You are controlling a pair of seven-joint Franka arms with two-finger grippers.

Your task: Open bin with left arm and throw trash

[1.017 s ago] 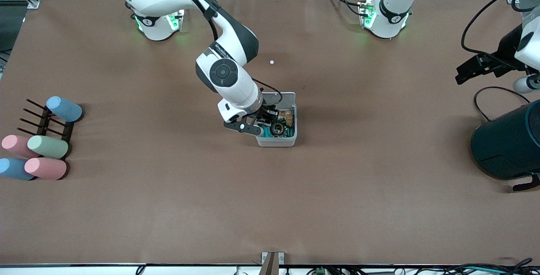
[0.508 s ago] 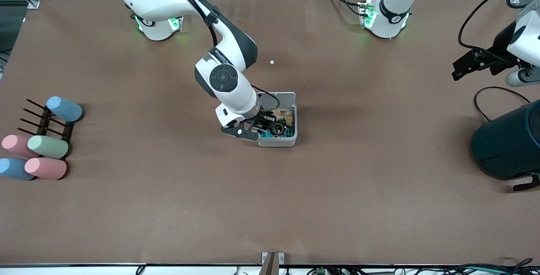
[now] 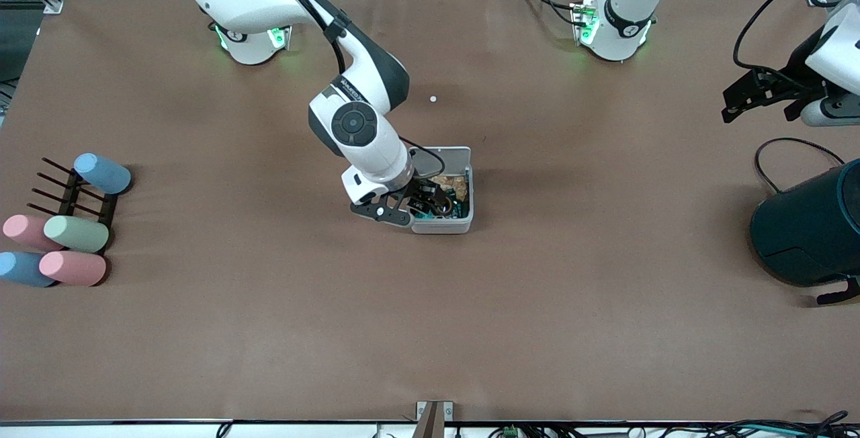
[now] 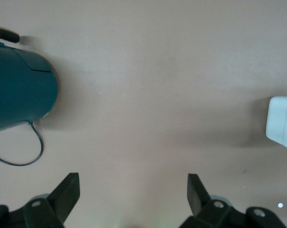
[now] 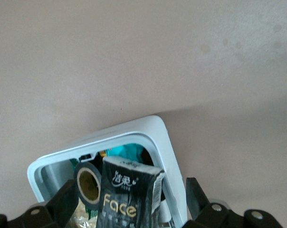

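With its top open, the small white-grey square plastic bin (image 3: pixel 455 223) sits mid-tabletop | right gripper (image 3: pixel 424 201) over it, fingers spread, black printed packet (image 5: pixel 129 198) released inside | left gripper (image 3: pixel 758 94) waits, fingers apart, well aside

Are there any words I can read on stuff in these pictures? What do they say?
"Face": on the black packet in the bin, between the right claw's open fingers.
Chinese characters above "Face": 洁柔.
White print on the right arm: too blurred to read.
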